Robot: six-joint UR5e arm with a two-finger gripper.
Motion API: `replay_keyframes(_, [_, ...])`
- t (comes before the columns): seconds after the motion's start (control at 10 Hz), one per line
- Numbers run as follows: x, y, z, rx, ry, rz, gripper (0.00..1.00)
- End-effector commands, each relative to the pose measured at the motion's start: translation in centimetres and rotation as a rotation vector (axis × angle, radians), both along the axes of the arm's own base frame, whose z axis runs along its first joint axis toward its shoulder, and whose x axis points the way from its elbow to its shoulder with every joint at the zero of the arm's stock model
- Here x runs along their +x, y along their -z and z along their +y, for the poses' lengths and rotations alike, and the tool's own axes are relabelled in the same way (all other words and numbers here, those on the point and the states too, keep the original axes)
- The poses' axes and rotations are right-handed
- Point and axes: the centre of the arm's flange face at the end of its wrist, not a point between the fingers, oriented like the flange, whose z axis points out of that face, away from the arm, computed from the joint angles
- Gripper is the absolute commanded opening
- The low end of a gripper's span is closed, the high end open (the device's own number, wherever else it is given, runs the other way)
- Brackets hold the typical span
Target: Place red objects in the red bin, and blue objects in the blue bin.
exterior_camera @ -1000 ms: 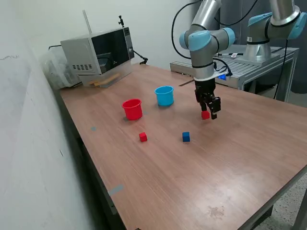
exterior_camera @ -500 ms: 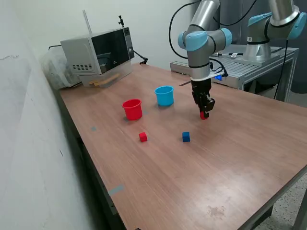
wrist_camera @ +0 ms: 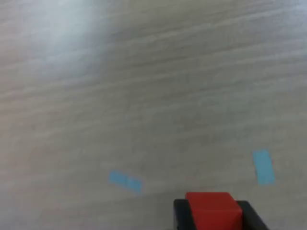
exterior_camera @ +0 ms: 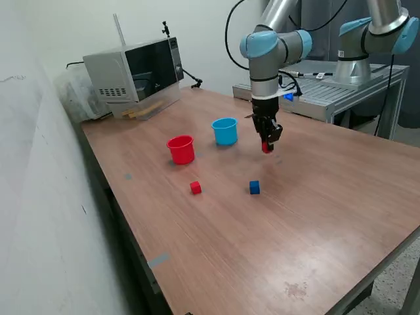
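Observation:
My gripper (exterior_camera: 267, 144) is shut on a small red cube (exterior_camera: 266, 147) and holds it a little above the table, to the exterior view's right of the light blue bin (exterior_camera: 224, 130). The wrist view shows that same red cube (wrist_camera: 212, 209) clamped between the two dark fingers (wrist_camera: 181, 214) over bare wood. The red bin (exterior_camera: 181, 149) stands to the exterior view's left of the blue one. A second red cube (exterior_camera: 195, 188) and a dark blue cube (exterior_camera: 254, 188) lie on the table nearer the camera.
A microwave (exterior_camera: 134, 69) sits at the table's back corner on the exterior view's left. A second robot arm (exterior_camera: 367, 39) stands on a metal bench behind the table. Small light blue tape marks (wrist_camera: 263, 166) are stuck on the wood under the gripper.
The gripper has carried the red cube toward the exterior view's left and slightly away from the camera, closer to the blue bin. The cubes on the table and both bins stayed put.

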Motion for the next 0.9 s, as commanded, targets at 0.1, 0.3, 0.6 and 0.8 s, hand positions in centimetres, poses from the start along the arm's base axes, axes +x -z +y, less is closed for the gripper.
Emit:
replay_keyframes(0.1, [-1.1,-8.1,0.9,0.016,-0.086,0.107,0.0])
replay_keyframes(0.3, [-3.6,-11.0,2.6,0.033,-0.222,0.151,0.0])
replay_keyframes(0.6, [-6.1,-14.4,3.2,0.068,-0.445,0.212,0.0])
replay_keyframes(0.8, [-9.2,-15.9,6.6,0.087,-0.43,0.258,0.0])
